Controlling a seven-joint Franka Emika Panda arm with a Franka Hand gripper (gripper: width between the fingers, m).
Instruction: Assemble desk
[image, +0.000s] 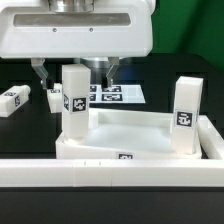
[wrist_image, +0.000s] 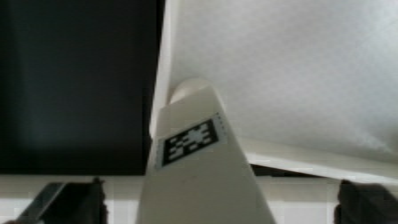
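The black tabletop (image: 20, 128) carries a long white bar (image: 110, 175) and, behind it, the rimmed desk panel (image: 130, 135). On the panel's corners, a leg (image: 73, 105) stands upright at the exterior view's left and a second leg (image: 186, 112) at its right. A third leg (image: 12, 100) and a fourth leg (image: 52, 99) lie flat beyond. The claw (image: 76, 80) hangs spread apart astride the first leg, clear of it

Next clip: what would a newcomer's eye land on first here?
The open pincer hangs around the upright leg at the tabletop's corner on the exterior view's left, a finger on each side, clear of it. A second leg stands upright at the corner on that view's right. Two loose legs lie flat farther to the left.
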